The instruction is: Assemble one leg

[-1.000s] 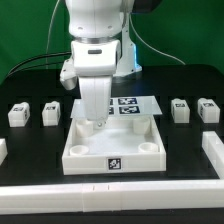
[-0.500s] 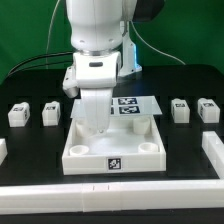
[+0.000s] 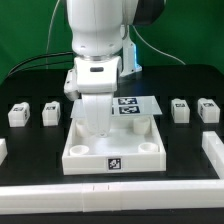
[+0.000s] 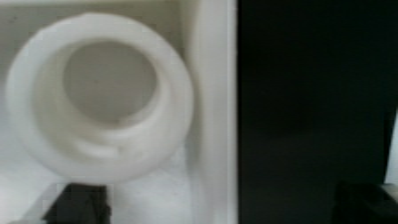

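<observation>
The white square tray lies at the table's middle. My gripper hangs low over its back corner on the exterior view's left. In the wrist view the gripper is open and empty. One dark fingertip is over the tray floor beside a round corner socket. The other is over the black table, with the tray wall between them. The legs are small white tagged blocks. Two stand to the exterior view's left, two to its right, all apart from the gripper.
The marker board lies flat behind the tray. White rails run along the table's front and at the exterior view's right. Cables hang behind the arm.
The arm has come down toward the tray's back corner on the exterior view's left. The tray and the legs have not moved.
</observation>
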Motion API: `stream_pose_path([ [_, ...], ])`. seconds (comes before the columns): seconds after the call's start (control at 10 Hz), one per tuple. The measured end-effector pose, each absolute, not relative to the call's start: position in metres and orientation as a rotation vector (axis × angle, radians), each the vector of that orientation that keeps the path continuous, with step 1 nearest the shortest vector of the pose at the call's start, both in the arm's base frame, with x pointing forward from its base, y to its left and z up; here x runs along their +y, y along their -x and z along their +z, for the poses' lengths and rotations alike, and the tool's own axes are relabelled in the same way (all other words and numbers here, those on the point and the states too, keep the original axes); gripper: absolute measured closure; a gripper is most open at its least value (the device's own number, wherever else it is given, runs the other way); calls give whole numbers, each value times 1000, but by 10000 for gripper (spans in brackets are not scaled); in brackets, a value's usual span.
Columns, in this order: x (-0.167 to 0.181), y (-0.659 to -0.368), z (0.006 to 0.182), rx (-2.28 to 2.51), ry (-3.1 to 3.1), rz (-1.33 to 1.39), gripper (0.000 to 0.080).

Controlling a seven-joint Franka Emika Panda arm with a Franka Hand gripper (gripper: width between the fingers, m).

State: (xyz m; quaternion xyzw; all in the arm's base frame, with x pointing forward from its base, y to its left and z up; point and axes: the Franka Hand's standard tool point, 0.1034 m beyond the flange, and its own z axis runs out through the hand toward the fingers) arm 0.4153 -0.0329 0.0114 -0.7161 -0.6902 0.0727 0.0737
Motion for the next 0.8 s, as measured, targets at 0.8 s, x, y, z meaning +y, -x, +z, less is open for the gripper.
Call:
stream_pose_path([
  [0.8,-33,-418,13,-2077,2157,208,721],
])
